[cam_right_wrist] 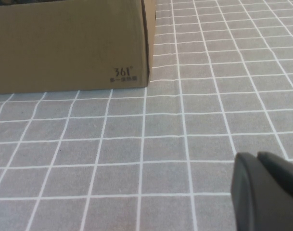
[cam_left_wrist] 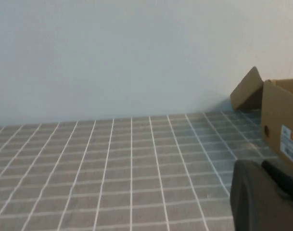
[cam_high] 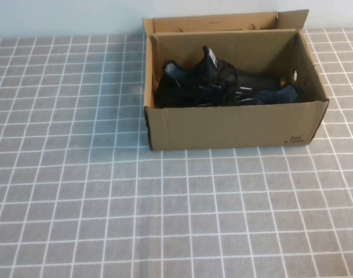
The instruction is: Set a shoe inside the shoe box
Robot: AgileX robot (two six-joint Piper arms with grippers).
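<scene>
The brown cardboard shoe box [cam_high: 234,127] stands open at the back of the table, flaps up, with small dark print on its near side. A black mesh shoe [cam_high: 193,84] with a white tongue label lies inside it, heel to the left. A second look-alike shoe [cam_high: 269,92] lies beside it in the box. Neither gripper shows in the high view. My left gripper [cam_left_wrist: 259,164] is shut and empty, over the table to the left of the box [cam_left_wrist: 281,120]. My right gripper [cam_right_wrist: 258,158] is shut and empty, in front of the box's printed corner [cam_right_wrist: 64,43].
The table [cam_high: 135,220] is covered with a grey cloth with a white grid. A pale wall [cam_left_wrist: 136,57] stands behind the table's far edge. A white label [cam_left_wrist: 290,144] is stuck on the box's short left end.
</scene>
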